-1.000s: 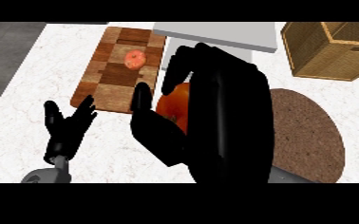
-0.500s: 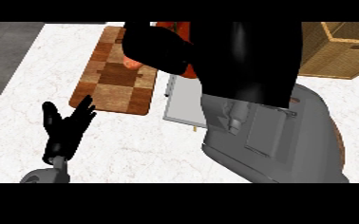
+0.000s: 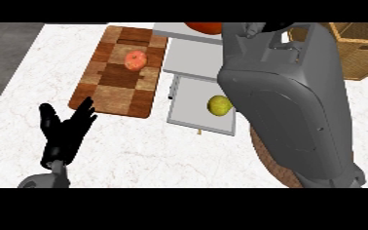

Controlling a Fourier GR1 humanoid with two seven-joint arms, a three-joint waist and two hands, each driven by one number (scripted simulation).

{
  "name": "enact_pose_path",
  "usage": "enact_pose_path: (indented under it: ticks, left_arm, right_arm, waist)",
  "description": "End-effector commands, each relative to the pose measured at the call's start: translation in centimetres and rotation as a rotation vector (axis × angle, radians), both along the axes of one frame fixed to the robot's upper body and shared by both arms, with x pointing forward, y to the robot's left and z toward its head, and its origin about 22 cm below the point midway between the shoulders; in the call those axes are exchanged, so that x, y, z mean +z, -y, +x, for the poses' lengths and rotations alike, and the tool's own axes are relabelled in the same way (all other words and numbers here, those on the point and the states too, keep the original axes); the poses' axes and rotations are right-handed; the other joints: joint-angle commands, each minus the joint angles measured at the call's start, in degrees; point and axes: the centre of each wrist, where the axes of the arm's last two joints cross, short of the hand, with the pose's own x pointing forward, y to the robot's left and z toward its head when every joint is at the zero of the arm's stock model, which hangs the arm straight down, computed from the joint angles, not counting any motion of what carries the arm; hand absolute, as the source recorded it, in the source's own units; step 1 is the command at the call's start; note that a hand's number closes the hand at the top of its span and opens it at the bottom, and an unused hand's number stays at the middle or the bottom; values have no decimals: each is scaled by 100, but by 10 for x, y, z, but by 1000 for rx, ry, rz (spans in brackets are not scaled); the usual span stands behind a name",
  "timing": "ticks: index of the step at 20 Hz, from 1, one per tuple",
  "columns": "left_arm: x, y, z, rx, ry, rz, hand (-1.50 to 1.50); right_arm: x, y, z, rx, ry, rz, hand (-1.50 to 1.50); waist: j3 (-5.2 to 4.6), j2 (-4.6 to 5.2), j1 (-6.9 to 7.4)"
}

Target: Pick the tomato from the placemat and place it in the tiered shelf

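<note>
The right forearm (image 3: 287, 102) stretches over the tiered shelf (image 3: 188, 58), its hand's closure beyond telling, with the tomato (image 3: 205, 27) showing red at its far end for release there, while the left hand (image 3: 63, 131) rests spread.

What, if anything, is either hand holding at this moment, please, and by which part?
The left hand holds nothing. The right hand reaches the tomato over the shelf, but the hold itself is hidden, so it cannot be told.

Black left hand (image 3: 63, 135), slim fingers (image 3: 47, 114); bulky grey right forearm (image 3: 295, 97).
</note>
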Motion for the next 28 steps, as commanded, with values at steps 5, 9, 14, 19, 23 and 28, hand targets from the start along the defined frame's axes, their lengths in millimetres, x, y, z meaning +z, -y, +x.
enact_pose_path:
  ticks: [5,9,14,19,23,28]
  left_arm:
    - [5,2,3,-10,6,-5,0]
    - [-9,-4,4,-6,13,-7,0]
    - [5,4,1,8,6,19,0]
    - [-2,9,3,-7,-4,23,0]
    - [0,-7,-14,7,9,3,0]
    - [8,-20,-2,-21,-1,0,0]
  right_arm:
    - [3,-8,34,-111,-75,-7,150]
    - [-23,24,53,-102,-77,-43,150]
    - [-37,30,62,-91,-39,-30,150]
    - [-20,16,66,-55,-30,-32,150]
    - [-28,24,61,-44,-70,-63,150]
    - [-28,21,66,-124,-13,131,150]
  waist:
    - [-1,18,41]
    - [0,23,-12]
    - [4,16,7]
    - [2,18,13]
    - [4,-1,-2]
    - [5,12,41]
